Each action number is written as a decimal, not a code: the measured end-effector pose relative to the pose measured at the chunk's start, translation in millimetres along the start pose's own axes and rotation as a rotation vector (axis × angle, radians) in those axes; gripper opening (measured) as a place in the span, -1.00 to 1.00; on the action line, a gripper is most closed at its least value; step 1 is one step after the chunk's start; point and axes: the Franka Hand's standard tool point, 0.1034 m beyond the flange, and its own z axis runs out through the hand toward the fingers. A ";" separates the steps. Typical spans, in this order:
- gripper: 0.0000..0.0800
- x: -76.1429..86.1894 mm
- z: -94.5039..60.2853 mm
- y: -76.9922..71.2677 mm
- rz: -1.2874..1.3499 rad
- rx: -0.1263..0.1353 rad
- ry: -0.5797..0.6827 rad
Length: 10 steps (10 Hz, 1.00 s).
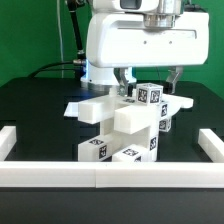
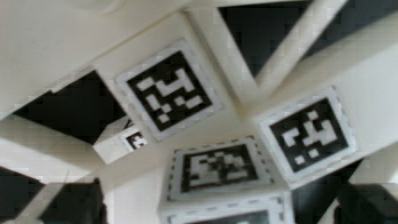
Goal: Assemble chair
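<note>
The black table [image 1: 35, 110] carries the chair [image 1: 118, 120], a stack of white tagged blocks, in its middle behind the white border rail [image 1: 60, 171]. Over it hangs the gripper [image 1: 150, 82]. Its jaws stand wide apart, one on each side of the top tagged block [image 1: 148, 96], not closed on it. Whether a finger touches it, I cannot tell.

No words, numbers or brand names can be read in either view. The only signs are square black-and-white marker tags [image 1: 143, 95] on the white blocks of the chair [image 1: 112, 118], at the centre and lower centre of the exterior view. The wrist view shows five such tags close up on block faces, their patterns slightly blurred.
</note>
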 end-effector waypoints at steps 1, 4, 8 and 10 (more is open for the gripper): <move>0.17 0.0 0.0 0.1 0.001 0.000 0.000; -0.26 -0.1 0.0 0.2 0.029 0.000 0.000; -0.29 0.1 0.1 -0.3 0.263 0.003 0.001; -0.29 0.2 0.1 -0.5 0.401 0.003 0.001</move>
